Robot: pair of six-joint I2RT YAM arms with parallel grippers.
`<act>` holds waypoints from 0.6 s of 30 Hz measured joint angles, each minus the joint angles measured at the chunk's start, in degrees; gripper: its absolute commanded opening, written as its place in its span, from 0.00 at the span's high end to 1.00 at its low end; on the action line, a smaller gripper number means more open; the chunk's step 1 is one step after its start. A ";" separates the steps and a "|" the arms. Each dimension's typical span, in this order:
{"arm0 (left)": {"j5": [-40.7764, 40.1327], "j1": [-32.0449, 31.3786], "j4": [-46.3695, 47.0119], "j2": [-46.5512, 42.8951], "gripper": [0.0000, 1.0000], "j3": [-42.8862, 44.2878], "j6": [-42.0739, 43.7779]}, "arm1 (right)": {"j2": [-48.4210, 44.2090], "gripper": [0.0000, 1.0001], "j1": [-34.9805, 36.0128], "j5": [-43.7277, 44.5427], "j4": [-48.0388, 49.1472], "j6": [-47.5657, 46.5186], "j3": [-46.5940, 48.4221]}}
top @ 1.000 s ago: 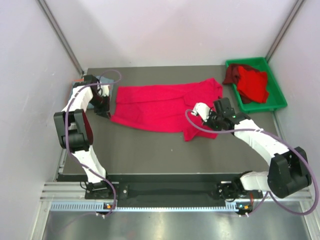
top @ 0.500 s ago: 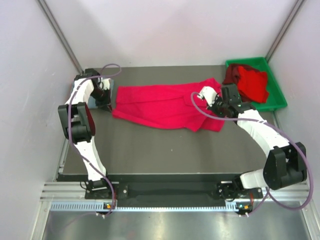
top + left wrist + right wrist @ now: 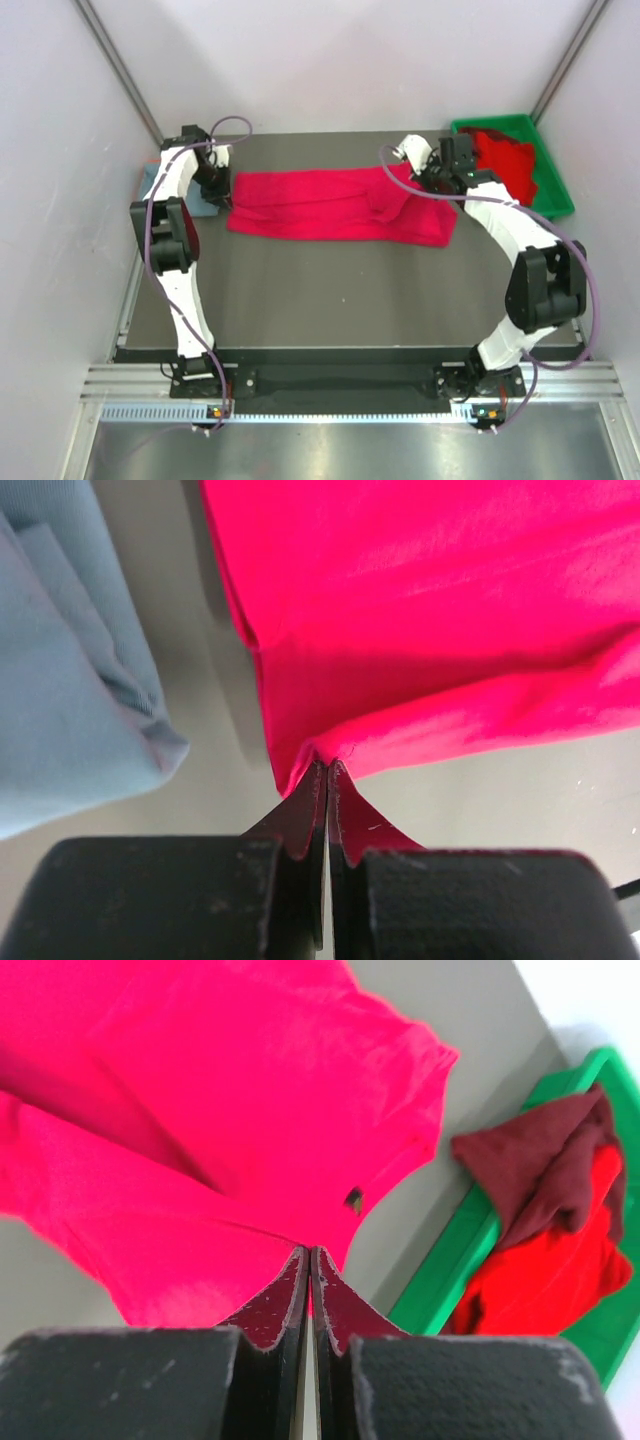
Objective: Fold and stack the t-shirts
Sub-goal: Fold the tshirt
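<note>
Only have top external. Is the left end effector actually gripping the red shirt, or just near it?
Observer: Gripping. The wrist view shows the left end effector shut, with a corner of the red t-shirt pinched in it.
Operator: Right side?
Observer: The right end effector is shut on that shirt's edge as well.
Operator: Grey-blue one caught up in it?
Observer: No. The grey-blue t-shirt lies apart, with bare table between them.
</note>
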 measured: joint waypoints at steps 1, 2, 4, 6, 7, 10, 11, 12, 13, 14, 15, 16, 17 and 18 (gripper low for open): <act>0.00 -0.13 0.04 0.37 1.00 0.55 -0.02 | 1.18 1.00 0.00 0.04 0.42 -0.02 1.11; -0.02 -0.17 0.02 0.79 1.00 1.05 -0.02 | 2.34 1.00 -0.02 0.09 0.70 0.00 2.38; -0.07 -0.24 0.07 1.44 1.00 2.01 -0.02 | 4.48 1.00 -0.07 0.17 1.20 0.00 4.50; -0.11 -0.22 0.04 1.88 1.00 2.75 -0.09 | 6.47 1.00 -0.13 0.48 1.55 0.00 6.58; -0.17 -0.22 0.17 2.14 1.00 3.17 -0.26 | 7.21 1.00 -0.17 0.61 1.77 0.00 7.39; -0.37 -0.22 0.52 2.75 1.00 4.11 -0.52 | 9.99 1.00 -0.44 0.94 1.99 0.00 10.14; -0.44 -0.22 0.59 3.02 1.00 4.52 -0.70 | 10.86 1.00 -0.50 1.03 1.99 0.00 11.08; -0.59 -0.22 0.72 3.17 1.00 4.85 -0.83 | 11.87 1.00 -0.61 1.05 2.05 -0.02 12.07; -0.74 -0.22 0.70 3.28 1.00 5.11 -0.94 | 12.92 1.00 -0.70 1.22 2.19 0.00 13.14; -0.96 -0.22 0.72 3.37 1.00 5.46 -1.11 | 13.81 1.00 -0.79 1.42 2.23 0.00 14.03; -1.18 -0.22 0.79 3.39 1.00 5.73 -1.29 | 14.60 1.00 -0.85 1.60 2.25 0.00 14.88; -1.38 -0.22 0.90 3.39 1.00 5.99 -1.33 | 15.52 1.00 -0.96 1.77 2.27 0.00 15.87; -1.51 -0.22 0.94 3.37 1.00 6.25 -1.42 | 16.20 1.00 -1.05 1.99 2.27 0.00 16.65; -1.66 -0.22 1.01 3.39 1.00 6.47 -1.53 | 16.85 1.00 -1.11 2.12 2.32 0.00 17.27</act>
